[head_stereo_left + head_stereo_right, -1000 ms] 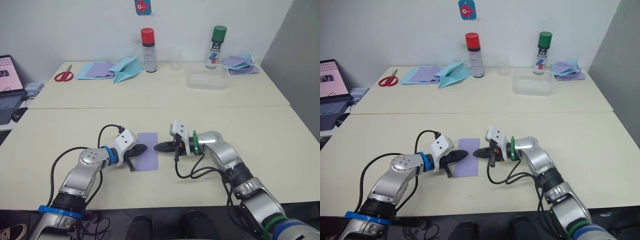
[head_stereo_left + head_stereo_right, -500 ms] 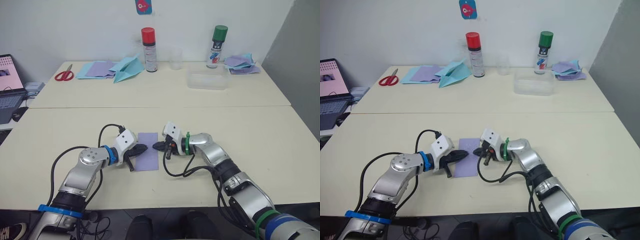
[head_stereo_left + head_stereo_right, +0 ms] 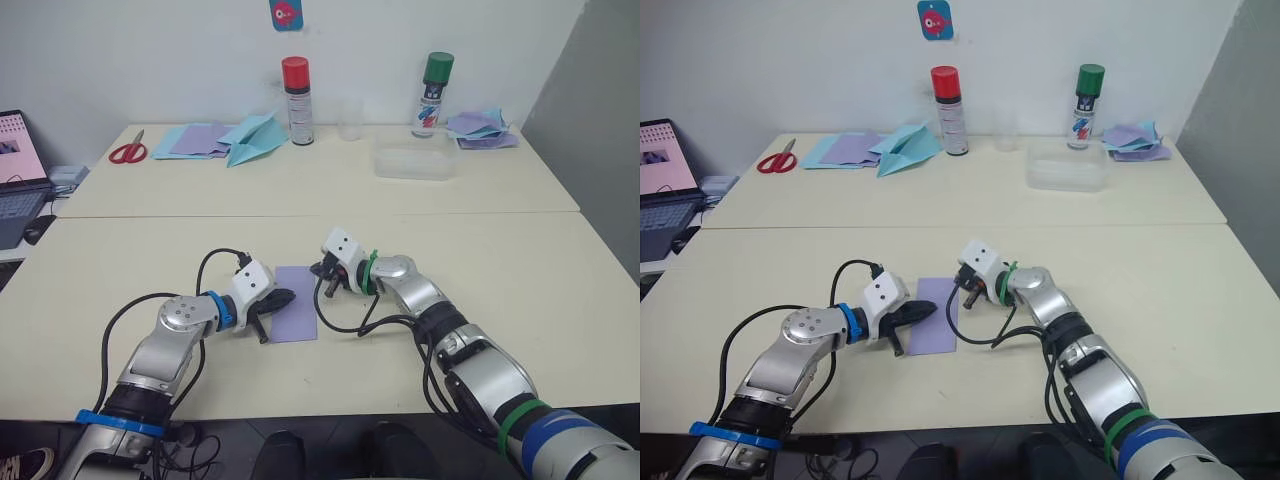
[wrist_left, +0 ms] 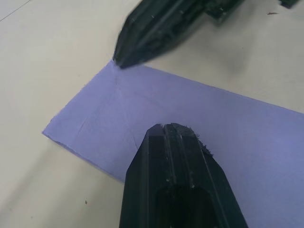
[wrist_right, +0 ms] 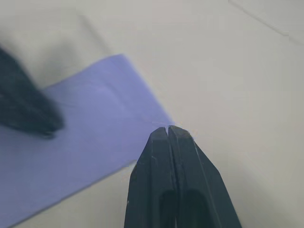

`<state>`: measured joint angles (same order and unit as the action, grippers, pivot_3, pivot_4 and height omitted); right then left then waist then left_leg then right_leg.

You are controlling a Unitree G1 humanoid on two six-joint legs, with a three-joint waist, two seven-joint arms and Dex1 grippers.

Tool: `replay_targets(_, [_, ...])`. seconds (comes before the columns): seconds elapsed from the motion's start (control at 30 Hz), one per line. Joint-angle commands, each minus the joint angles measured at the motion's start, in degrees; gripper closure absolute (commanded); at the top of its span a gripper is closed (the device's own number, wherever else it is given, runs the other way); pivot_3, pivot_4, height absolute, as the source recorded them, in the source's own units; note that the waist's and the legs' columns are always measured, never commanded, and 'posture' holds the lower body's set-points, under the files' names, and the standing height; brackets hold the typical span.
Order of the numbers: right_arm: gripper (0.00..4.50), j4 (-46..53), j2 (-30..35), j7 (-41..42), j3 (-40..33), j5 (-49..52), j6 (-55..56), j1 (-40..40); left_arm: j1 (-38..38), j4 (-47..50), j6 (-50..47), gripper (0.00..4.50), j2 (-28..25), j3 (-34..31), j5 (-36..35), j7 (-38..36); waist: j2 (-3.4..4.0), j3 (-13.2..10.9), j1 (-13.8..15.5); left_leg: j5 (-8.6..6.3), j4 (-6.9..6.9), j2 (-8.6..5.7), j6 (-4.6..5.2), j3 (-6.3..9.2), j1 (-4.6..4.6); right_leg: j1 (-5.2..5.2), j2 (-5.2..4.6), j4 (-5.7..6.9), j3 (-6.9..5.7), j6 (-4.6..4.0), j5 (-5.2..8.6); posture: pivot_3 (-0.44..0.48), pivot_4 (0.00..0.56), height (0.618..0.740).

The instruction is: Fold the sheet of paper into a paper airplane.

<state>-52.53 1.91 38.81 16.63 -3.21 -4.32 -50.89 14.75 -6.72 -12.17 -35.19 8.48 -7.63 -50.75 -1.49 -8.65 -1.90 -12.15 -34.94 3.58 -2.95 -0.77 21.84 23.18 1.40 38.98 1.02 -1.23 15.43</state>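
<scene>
Two grippers at one lavender rectangle, both with fingers pressed together and nothing between them. Left gripper (image 3: 282,297) lying low from the left edge over the middle of the sheet of paper (image 3: 295,302), closed fingertips (image 4: 172,142) resting on or just above its surface, gripping nothing. Right gripper (image 3: 318,269) angled in from the right, closed tip set at the sheet's far right corner, touching the paper's edge there; in the right wrist view (image 5: 169,130) tip right at that corner, no paper pinched between the fingers.

Flat on the near table (image 3: 520,290), between the two arms, longer side running away from the robot. Plain narrow rectangle, not pointed. Faint crease lines across the surface: one running lengthwise and slanted ones toward the corner, seen in the left wrist view. Edges flat against the tabletop, no flap raised.

Further back on the second table: red-capped spray can (image 3: 297,101) and green-capped spray can (image 3: 431,94), labels too small to read. Light blue paper plane (image 3: 254,137) beside a pile of purple and blue sheets (image 3: 195,139), red-handled scissors (image 3: 129,150) to their left, clear plastic box (image 3: 416,157), another pile of sheets (image 3: 481,128) at far right. Small blue card with a red figure (image 3: 285,13) on the wall, no legible writing. Laptop (image 3: 18,180) at far left, screen text unreadable.
</scene>
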Motion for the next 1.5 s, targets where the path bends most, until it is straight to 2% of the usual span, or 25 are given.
replay_targets(0.03, [4.47,-5.1,0.8,-5.1,-1.9,-1.5,1.1,-1.0,-3.5,-2.9,-2.1,4.5,-1.3,3.3,3.4,-1.0,-0.01,0.0,0.0,0.0,0.01,0.01,0.0,-0.01,-0.01,0.0,0.0,0.0,0.0,-0.01,0.01,0.0,0.15,0.74])
replay_targets(0.23, [4.47,-5.7,-0.7,-5.0,-5.5,1.6,6.7,-2.1,-2.9,-3.7,-1.5,4.5,-1.5,3.5,3.7,-1.2,0.0,0.0,0.0,0.0,0.04,0.01,0.0,0.0,-0.01,0.0,0.0,0.0,0.0,-0.02,0.01,0.0,0.15,0.74])
replay_targets(0.4, [4.47,5.1,0.5,5.9,-4.0,3.3,10.3,1.6,-2.9,-3.8,-1.3,4.5,-1.3,3.3,3.5,-1.2,0.03,0.0,0.0,0.0,0.07,0.01,0.0,-0.02,0.04,0.03,0.0,-0.04,0.01,-0.04,0.02,0.0,0.15,0.74])
replay_targets(0.57, [4.47,19.1,2.4,12.8,-0.5,3.4,2.3,7.5,-2.9,-3.6,-0.9,4.5,-0.4,2.2,2.4,-0.7,0.06,-0.1,0.0,0.0,0.11,0.04,0.0,0.03,0.05,0.04,0.01,-0.04,-0.05,-0.07,0.05,0.0,0.15,0.74])
replay_targets(0.73, [4.47,27.9,4.2,14.4,4.4,0.6,-7.5,11.7,-2.6,-3.6,1.4,4.5,0.4,0.1,1.4,0.4,0.05,-0.1,0.1,0.0,0.11,0.04,0.0,0.03,0.05,0.05,-0.03,-0.04,-0.05,-0.06,0.05,0.0,0.15,0.74])
replay_targets(0.93, [4.47,27.8,5.0,13.4,8.4,-2.3,-9.0,13.2,-2.8,-2.4,2.9,4.5,1.0,-3.0,-0.1,1.1,0.05,-0.1,0.1,0.0,0.11,0.03,0.0,0.02,0.06,0.08,-0.01,-0.04,-0.07,-0.09,0.06,0.0,0.15,0.74])
replay_targets(1.07, [4.47,25.6,5.0,12.2,9.3,-3.9,-7.6,13.4,-3.5,1.3,1.1,4.5,1.2,-7.3,-4.5,1.2,-0.01,-0.1,-0.1,0.0,0.12,0.05,0.0,0.03,0.06,0.1,0.01,-0.04,-0.09,-0.11,0.07,0.0,0.15,0.74])
replay_targets(1.23, [4.47,24.6,5.0,11.9,8.9,-3.7,-6.5,13.9,-5.3,9.1,-9.4,4.5,-0.7,-16.5,-15.3,0.9,-0.26,-0.5,-0.5,0.0,0.14,0.11,0.0,0.11,0.12,0.14,0.07,-0.04,-0.16,-0.11,0.07,0.0,0.15,0.74])
replay_targets(1.3, [4.47,24.9,5.0,12.0,8.8,-3.5,-6.5,13.9,-6.4,10.4,-12.3,4.5,-2.6,-18.8,-16.8,0.6,-0.3,-0.6,-0.5,0.0,0.14,0.12,-0.01,0.13,0.13,0.15,0.07,-0.04,-0.16,-0.11,0.07,0.0,0.15,0.74])
replay_targets(1.4, [4.47,25.0,5.0,12.3,8.7,-3.3,-6.5,13.9,-8.6,10.3,-12.5,4.5,-5.4,-20.0,-16.8,-1.1,-0.28,-0.6,-0.6,-0.01,0.15,0.1,-0.01,0.11,0.11,0.16,0.06,-0.04,-0.11,-0.13,0.09,0.0,0.15,0.74])
replay_targets(1.5, [4.47,24.6,4.9,12.3,8.7,-3.3,-6.2,13.8,-9.7,9.6,-12.9,4.5,-5.9,-19.3,-17.3,-2.5,-0.26,-0.7,-0.6,-0.01,0.16,0.1,-0.02,0.1,0.12,0.17,0.01,-0.07,-0.12,-0.19,0.12,0.0,0.15,0.74])
